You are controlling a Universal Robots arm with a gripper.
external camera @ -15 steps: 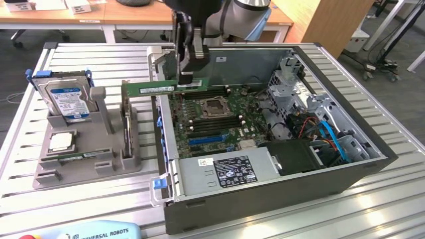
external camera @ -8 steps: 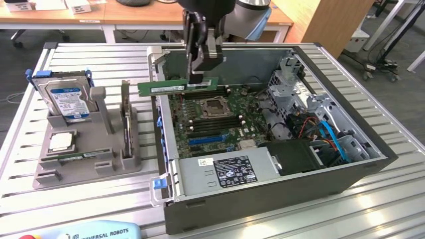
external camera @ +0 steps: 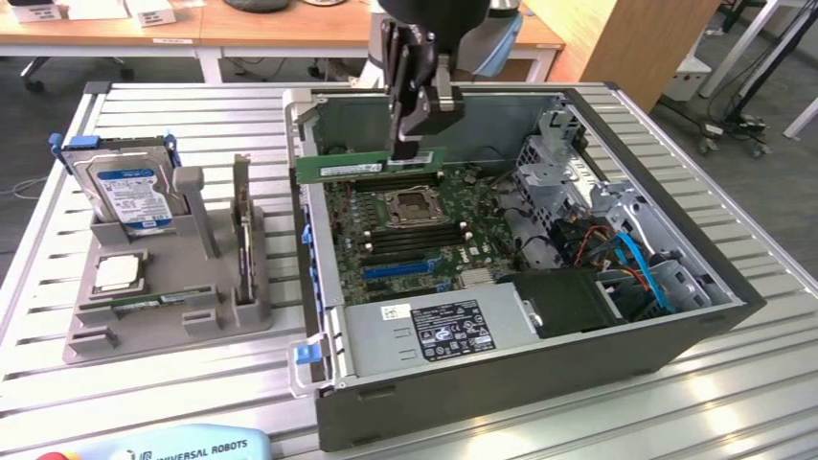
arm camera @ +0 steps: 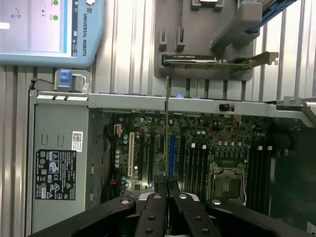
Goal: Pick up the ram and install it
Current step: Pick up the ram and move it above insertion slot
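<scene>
A ribbed metal table (external camera: pixel 741 383) carries an open dark computer case (external camera: pixel 537 393), its green motherboard (external camera: pixel 383 244) exposed. At the exterior view's left sits a grey moulded holder (external camera: pixel 249 321). Upper centre, the slim green ram (external camera: pixel 352 169) hangs level above the board, clamped between black fingers (external camera: pixel 416 120).

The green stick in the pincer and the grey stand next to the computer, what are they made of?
The ram: likely fibreglass circuit board, matte green, with a pale label. The grey stand: probably plastic, judging by its dull, uniform surface and blocky moulded slots.
</scene>
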